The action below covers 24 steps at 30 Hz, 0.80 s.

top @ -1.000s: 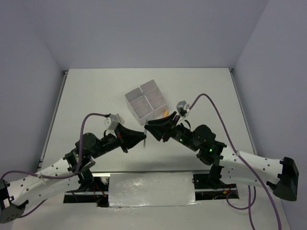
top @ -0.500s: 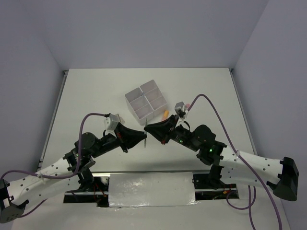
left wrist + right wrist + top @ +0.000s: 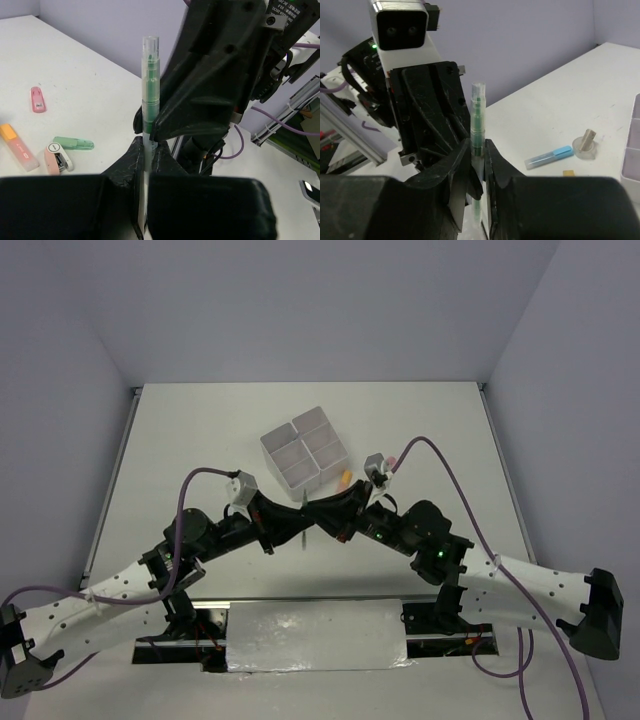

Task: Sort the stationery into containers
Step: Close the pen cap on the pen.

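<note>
A thin green pen [image 3: 149,85] stands upright between both grippers over the table's middle. My left gripper [image 3: 148,150] is shut on its lower part. My right gripper [image 3: 478,150] faces it and is shut on the same pen [image 3: 477,115] just above. In the top view the two grippers [image 3: 300,523] [image 3: 314,514] meet in front of the white six-compartment organiser [image 3: 305,448]. A blue highlighter [image 3: 549,156], a small tape roll [image 3: 584,145] and a tan eraser [image 3: 569,173] lie on the table. So do an orange highlighter [image 3: 17,146], a green piece [image 3: 73,143] and a pink piece [image 3: 37,98].
A pink-and-white dispenser [image 3: 56,156] lies next to the green piece. The orange highlighter [image 3: 344,478] lies by the organiser's near right corner. The organiser's wall [image 3: 632,150] shows at the right edge of the right wrist view. Purple cables arch over both arms.
The left gripper has carried the pen right and forward to the right gripper. The right gripper has closed on it. The two now touch around the pen.
</note>
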Available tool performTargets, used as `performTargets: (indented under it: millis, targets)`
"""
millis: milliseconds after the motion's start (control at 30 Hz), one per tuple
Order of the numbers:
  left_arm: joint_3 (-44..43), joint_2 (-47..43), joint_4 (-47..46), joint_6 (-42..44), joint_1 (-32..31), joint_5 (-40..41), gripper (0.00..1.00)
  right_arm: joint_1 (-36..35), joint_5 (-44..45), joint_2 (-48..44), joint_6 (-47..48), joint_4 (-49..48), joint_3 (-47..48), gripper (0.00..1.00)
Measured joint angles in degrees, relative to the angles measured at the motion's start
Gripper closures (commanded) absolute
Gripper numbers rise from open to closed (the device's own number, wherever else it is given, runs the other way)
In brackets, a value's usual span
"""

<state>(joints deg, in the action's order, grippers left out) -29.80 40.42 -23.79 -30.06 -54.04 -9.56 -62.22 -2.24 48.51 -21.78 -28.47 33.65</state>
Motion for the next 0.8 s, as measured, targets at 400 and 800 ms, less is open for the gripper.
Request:
performTargets:
  millis: [400,800]
  targets:
    - [0.02,0.24,-0.02,1.62,0.00,-6.29,1.00,-0.17,0.96,-3.78,0.66,4.33,1.75,0.38]
    - [0.07,1.60,-0.61,2.34,0.00,-10.19,1.00,-0.17,1.33,-2.86,2.43,6.27,5.68,0.72]
